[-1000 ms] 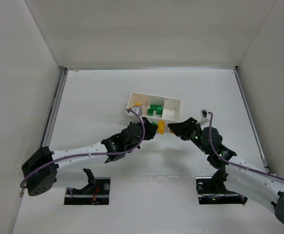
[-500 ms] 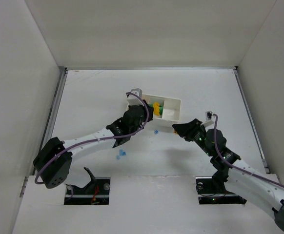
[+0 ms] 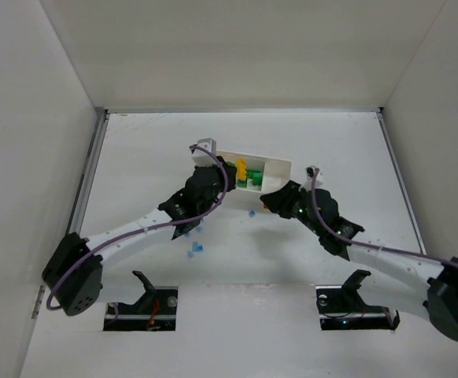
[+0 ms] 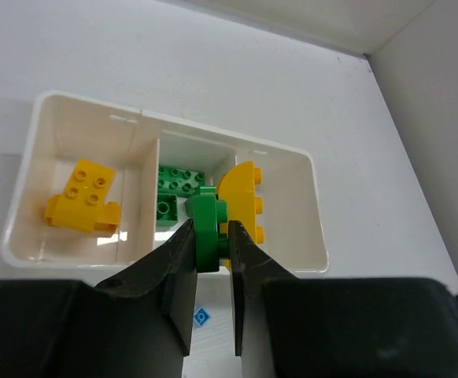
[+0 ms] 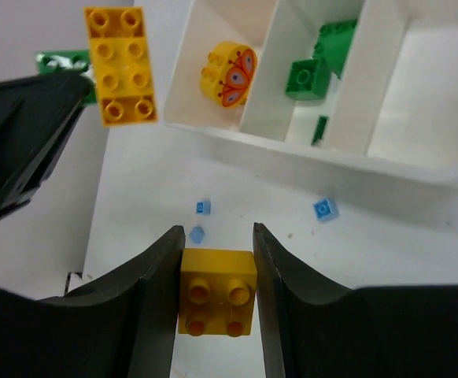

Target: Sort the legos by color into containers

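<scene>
My left gripper (image 4: 211,236) is shut on a green lego piece (image 4: 205,224) with a yellow brick (image 4: 241,198) stuck to it. It hangs over the white tray (image 4: 87,102), above the wall between its left and middle compartments. From the top, the left gripper (image 3: 233,173) is over the tray (image 3: 282,164). My right gripper (image 5: 216,244) is shut on a small yellow brick (image 5: 217,293), just in front of the tray (image 5: 260,79). The left compartment holds yellow pieces (image 4: 83,193), the middle one green bricks (image 4: 178,183).
Tiny light-blue bricks (image 5: 326,209) (image 5: 204,207) (image 3: 195,249) lie on the table in front of the tray, with more near the left arm. White walls close in the table on three sides. The two grippers (image 3: 268,200) are close together.
The left gripper has carried the green-and-yellow piece from beside the right gripper up over the tray. The right gripper has moved left toward the tray with its yellow brick.
</scene>
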Robot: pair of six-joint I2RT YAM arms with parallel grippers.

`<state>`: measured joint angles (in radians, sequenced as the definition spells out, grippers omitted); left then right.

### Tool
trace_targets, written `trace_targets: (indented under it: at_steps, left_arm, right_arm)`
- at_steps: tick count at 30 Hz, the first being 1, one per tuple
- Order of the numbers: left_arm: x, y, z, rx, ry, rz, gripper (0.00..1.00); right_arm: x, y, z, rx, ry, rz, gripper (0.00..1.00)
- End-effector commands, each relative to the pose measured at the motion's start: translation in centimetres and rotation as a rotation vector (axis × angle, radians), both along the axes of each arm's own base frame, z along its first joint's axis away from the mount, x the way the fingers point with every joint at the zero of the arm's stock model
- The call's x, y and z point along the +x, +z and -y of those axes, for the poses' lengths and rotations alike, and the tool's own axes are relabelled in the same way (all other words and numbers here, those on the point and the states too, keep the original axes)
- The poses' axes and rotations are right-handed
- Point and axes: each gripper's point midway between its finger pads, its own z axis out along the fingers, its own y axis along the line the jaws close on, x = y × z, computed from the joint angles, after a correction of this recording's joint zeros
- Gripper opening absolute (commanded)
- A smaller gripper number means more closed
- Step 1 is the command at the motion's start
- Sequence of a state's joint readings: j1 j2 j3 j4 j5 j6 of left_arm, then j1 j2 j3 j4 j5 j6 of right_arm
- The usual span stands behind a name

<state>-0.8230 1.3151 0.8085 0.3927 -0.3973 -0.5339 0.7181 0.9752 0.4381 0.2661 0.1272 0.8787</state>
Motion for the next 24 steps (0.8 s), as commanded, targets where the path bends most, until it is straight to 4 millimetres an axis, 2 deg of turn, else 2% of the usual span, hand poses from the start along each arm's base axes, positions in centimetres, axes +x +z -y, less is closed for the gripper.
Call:
trace_targets:
  at_steps: [1,6,9,13,17,24]
  left_arm:
    - [-0.7,4.9,-4.4,-0.072,0.091,0.111,0.10]
    - [-2.9,5.0,-9.9,-0.083,0.180,0.119,0.10]
    - [-4.2,4.2,-11.6,-0.097,0.196,0.100,0.10]
    - [-5.2,2.8,-12.3,-0.118,0.199,0.071,0.10]
    - [-5.7,1.4,-12.4,-0.130,0.188,0.042,0.10]
    - [-5.9,0.6,-11.6,-0.160,0.160,0.011,0.10]
  right_arm:
    - [3.5,5.7,-3.6,0.049,0.020,0.148,0.29]
    - [8.1,5.5,-7.7,0.022,0.031,0.150,0.30]
    - [11.5,4.7,-9.6,-0.014,0.022,0.144,0.31]
    - [14.9,3.7,-11.8,-0.063,0.016,0.145,0.34]
    - [17.2,2.9,-12.7,-0.125,-0.012,0.151,0.37]
    - [19.2,1.4,-12.7,-0.197,-0.054,0.144,0.62]
